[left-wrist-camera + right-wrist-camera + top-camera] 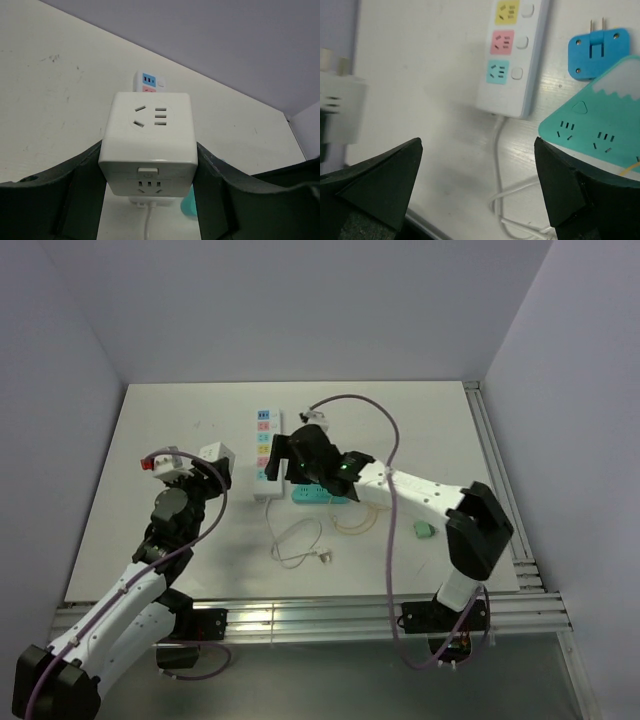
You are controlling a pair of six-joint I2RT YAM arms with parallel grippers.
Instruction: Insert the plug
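left gripper (149, 155): closed on the white cube plug, one dark finger pressed against each side face
white cube plug (147, 125): gripped clear of the worktop (150, 440), to the left of the white power strip and apart from it; one socket face with slots on top, another socket and a small button on the near face; metal prongs visible, blurred, at the left edge of the right wrist view
white power strip (266, 455): flat at mid-worktop, long side running away from the arms; row of coloured sockets, with yellow, pink and teal toward the near end, each with a white button beside it
white cable (298, 540): leaves the near end of the white power strip and loops loosely toward the near edge
right gripper (477, 150): wide open, nothing between the fingers, hanging over the near end of the white power strip
blue adapter (597, 47): flat on the worktop just right of the white power strip, two metal prongs sticking out from one edge
teal power strip (320, 497): flat, right of the white strip's near end, partly covered by the right arm in the top view
small green piece (423, 530): alone on the worktop beside the right forearm, well apart from both strips
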